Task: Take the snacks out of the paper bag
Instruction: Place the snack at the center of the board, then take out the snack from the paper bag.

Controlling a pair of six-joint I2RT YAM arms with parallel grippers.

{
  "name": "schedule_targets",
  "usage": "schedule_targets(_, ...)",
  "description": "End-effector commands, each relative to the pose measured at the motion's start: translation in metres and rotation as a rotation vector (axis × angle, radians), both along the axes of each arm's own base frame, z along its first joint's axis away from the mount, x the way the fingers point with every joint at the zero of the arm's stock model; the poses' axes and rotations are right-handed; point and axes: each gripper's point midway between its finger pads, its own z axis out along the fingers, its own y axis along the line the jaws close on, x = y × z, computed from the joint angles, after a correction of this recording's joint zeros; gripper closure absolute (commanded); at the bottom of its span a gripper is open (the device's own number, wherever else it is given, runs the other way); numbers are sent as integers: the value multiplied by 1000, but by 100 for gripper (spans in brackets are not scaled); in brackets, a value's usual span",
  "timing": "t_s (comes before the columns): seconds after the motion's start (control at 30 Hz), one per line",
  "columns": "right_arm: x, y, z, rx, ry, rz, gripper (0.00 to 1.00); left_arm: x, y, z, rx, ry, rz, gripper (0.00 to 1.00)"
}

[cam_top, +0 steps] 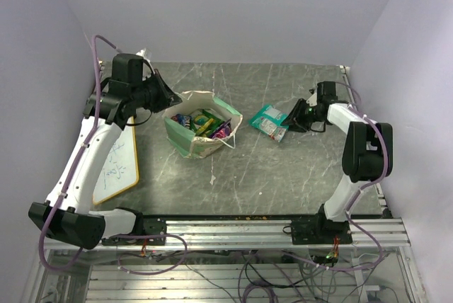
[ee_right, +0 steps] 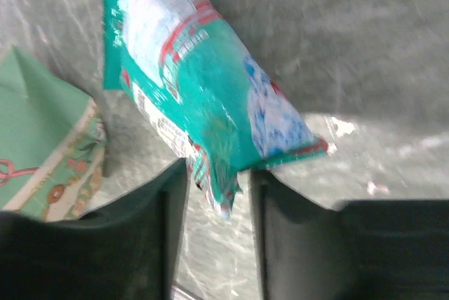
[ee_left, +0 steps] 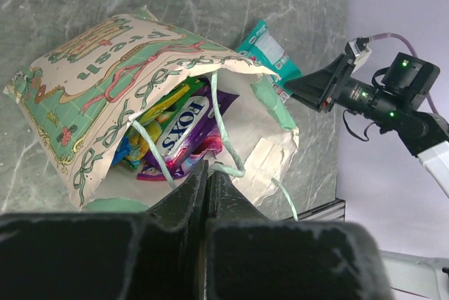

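Your left end effector [ee_left: 207, 186] is at the bag [ee_left: 91, 83] mouth with its jaws pressed together. Can't tell if they pinch the rim or a string; likely it's there to steady the bag. Your right end effector [ee_right: 217, 237] is parted and loosely straddles the end of the teal packet [ee_right: 203, 90] without clamping it. That packet lies flat on the table [cam_top: 283, 168] just right of the bag, which reads as the drop-off spot. The bag is tilted, crumpled cream paper with mint sides, mouth gaping. Inside are the purple packet [ee_left: 184, 132] and a yellow-green packet [ee_left: 165, 107], glossy and piled; something blue is partly hidden.
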Motion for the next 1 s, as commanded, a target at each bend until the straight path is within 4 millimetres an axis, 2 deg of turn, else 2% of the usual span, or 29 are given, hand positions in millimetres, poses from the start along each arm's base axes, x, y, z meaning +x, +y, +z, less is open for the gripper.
schedule_targets(0.0, -31, -26, 12, -220, 22, 93, 53, -2, -7, 37, -21, -128, -62, 93)
schedule_targets(0.13, -32, -41, 53, -324, -91, 101, 41, -1, -7, 44, 4, -201, -95, 93)
schedule_targets(0.23, -38, -32, 94, -321, -193, 123, 36, -3, -5, 49, 0, -214, -89, 93)
schedule_targets(0.3, -44, -9, 113, -264, -214, 170, 35, -8, -10, 56, -21, -207, -119, 93)
schedule_targets(0.4, -50, 51, 132, -150, -293, 286, 35, -12, -18, 56, -44, -205, -170, 93)
schedule_targets(0.47, -53, 85, 139, -99, -336, 347, 35, -10, -20, 54, -40, -206, -186, 93)
schedule_targets(0.5, -53, 95, 137, -96, -335, 351, 36, -10, -20, 54, -38, -205, -185, 93)
schedule_targets(0.57, -52, 102, 128, -105, -297, 345, 41, -11, -21, 57, -52, -210, -183, 93)
schedule_targets(0.67, -44, 90, 101, -253, -215, 348, 44, -17, -26, 60, -88, -219, -209, 93)
schedule_targets(0.7, -39, 87, 86, -301, -172, 364, 44, -19, -27, 58, -95, -214, -219, 93)
schedule_targets(0.73, -35, 91, 81, -315, -157, 389, 44, -21, -28, 57, -97, -211, -229, 93)
schedule_targets(0.8, -30, 108, 68, -321, -113, 451, 44, -23, -27, 53, -92, -204, -235, 93)
schedule_targets(0.87, -23, 132, 65, -327, -96, 497, 45, -24, -25, 53, -81, -204, -224, 93)
schedule_targets(0.97, -24, 171, 50, -269, -66, 550, 46, -23, -24, 57, -86, -225, -221, 93)
